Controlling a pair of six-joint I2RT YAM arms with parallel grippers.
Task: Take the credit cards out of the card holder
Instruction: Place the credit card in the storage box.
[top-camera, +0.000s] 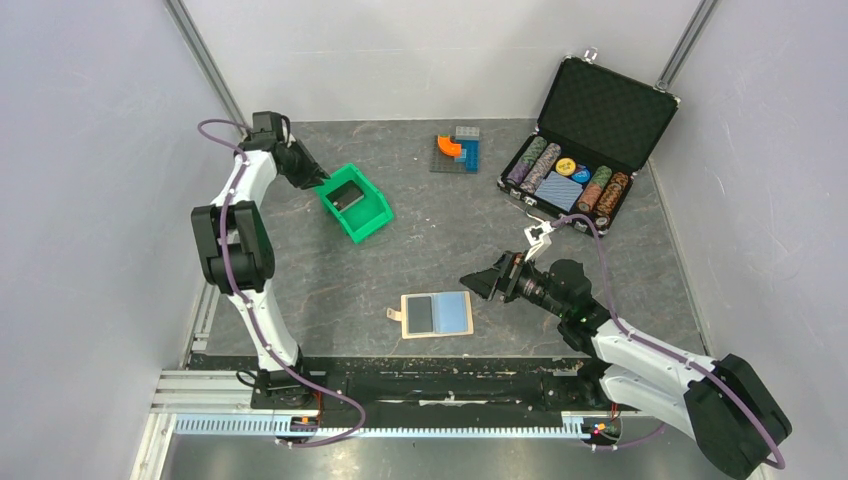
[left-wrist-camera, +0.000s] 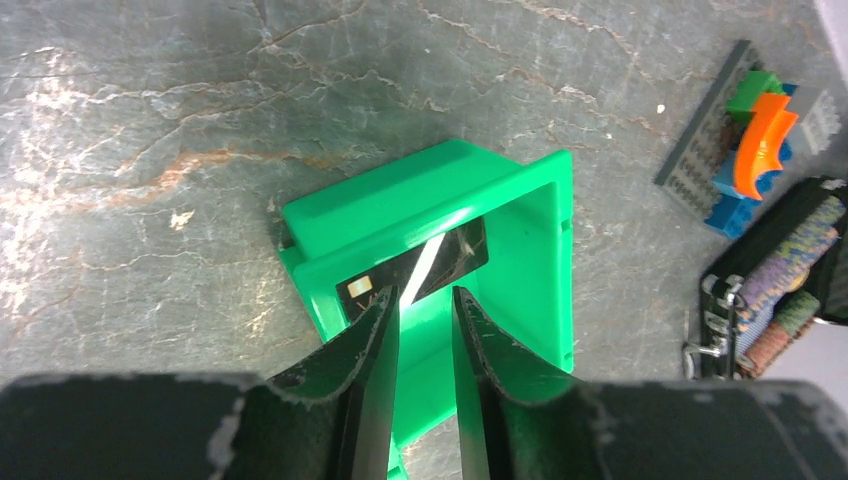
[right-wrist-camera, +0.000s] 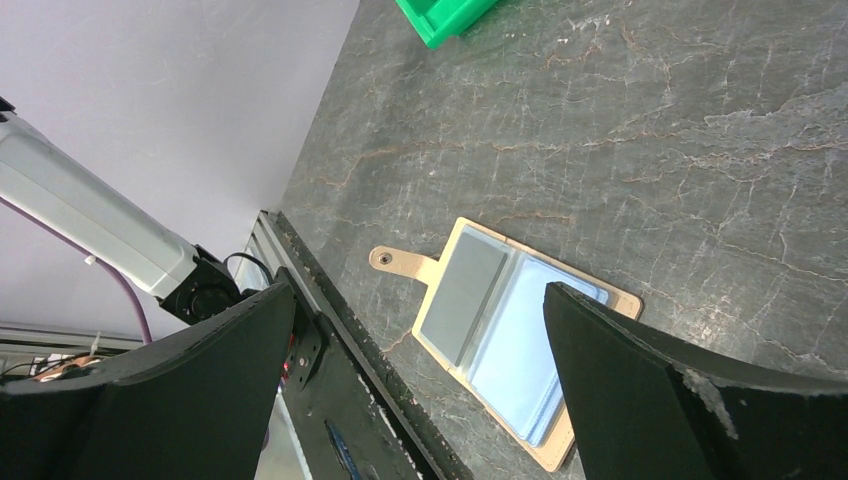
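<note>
Right wrist view: right gripper (right-wrist-camera: 417, 288) has its fingers spread wide with nothing held, and the card holder (right-wrist-camera: 520, 340) is framed between them. The holder lies opened flat on the table (right-wrist-camera: 700, 150), strap tab (right-wrist-camera: 400, 263) pointing away from this gripper. One dark credit card (right-wrist-camera: 462, 297) sits in the tab-side half; how deep it is tucked I cannot tell. Its long axis runs across the holder's length. The half nearer the gripper shows only light blue pocket, so the reach, as I judge it, crosses that half. Left gripper (left-wrist-camera: 424, 292), fingers a narrow gap apart and empty, is well off to the holder's far left over the green bin (left-wrist-camera: 540, 250), where a second card (left-wrist-camera: 460, 255) lies. Right arm is the nearer
</note>
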